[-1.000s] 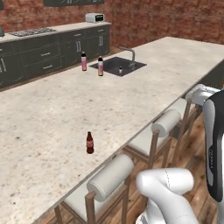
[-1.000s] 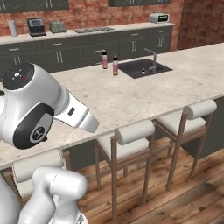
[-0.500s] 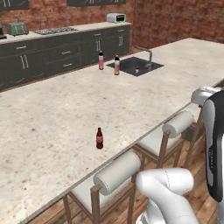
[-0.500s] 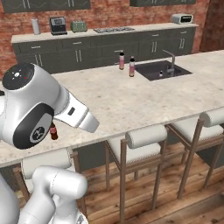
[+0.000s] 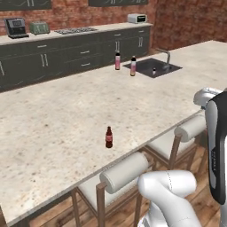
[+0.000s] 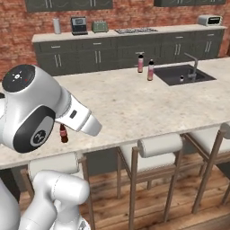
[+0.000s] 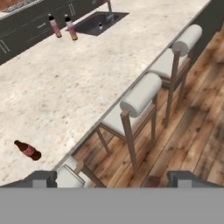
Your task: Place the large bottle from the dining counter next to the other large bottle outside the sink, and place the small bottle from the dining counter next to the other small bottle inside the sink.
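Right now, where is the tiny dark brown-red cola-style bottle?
The tiny dark brown-red cola-style bottle stands upright and alone on the long beige speckled stone counter, near its front edge above the white-cushioned stools, far from the sink.

The tiny dark brown-red cola-style bottle (image 6: 63,133) is half hidden behind the white arm in the right base view (label unreadable). The tiny pale bottle in the sink (image 5: 154,71) is too small to make out.

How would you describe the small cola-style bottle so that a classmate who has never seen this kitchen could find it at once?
Start at the long beige dining counter with stools along its near edge. The small bottle stands alone near that edge, far from the sink. It is dark brown-red, narrow-necked and short, unlike the two tall pink black-capped bottles beside the sink.
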{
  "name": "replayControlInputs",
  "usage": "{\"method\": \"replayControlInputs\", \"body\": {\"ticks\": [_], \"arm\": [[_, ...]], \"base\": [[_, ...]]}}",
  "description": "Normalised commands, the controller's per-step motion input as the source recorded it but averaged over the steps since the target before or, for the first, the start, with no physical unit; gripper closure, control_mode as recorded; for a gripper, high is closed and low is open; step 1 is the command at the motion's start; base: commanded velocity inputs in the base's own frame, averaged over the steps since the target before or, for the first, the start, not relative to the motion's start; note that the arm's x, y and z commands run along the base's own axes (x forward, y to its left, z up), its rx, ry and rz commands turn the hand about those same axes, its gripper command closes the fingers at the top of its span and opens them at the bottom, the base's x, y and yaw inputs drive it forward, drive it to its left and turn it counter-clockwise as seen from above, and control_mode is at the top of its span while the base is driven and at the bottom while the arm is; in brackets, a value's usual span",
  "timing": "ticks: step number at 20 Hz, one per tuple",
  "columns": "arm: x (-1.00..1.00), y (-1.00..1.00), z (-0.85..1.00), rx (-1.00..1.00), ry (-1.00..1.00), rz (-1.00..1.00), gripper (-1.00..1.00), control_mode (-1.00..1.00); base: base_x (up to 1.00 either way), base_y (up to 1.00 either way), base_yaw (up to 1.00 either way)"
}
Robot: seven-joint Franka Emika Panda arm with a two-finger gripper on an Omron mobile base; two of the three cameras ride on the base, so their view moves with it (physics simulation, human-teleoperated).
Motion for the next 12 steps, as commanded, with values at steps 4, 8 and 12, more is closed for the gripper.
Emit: {"method": "replayControlInputs", "body": {"ticks": [4, 8, 12], "arm": [[0.0, 0.0, 0.0, 0.0, 0.0, 0.0, -1.0, 1.0], [0.0, 0.0, 0.0, 0.0, 0.0, 0.0, -1.0, 1.0], [0.0, 0.0, 0.0, 0.0, 0.0, 0.0, -1.0, 1.0]], "base": [[-0.06, 0.0, 0.25], [-0.06, 0.0, 0.25], [-0.06, 0.0, 0.25]]}}
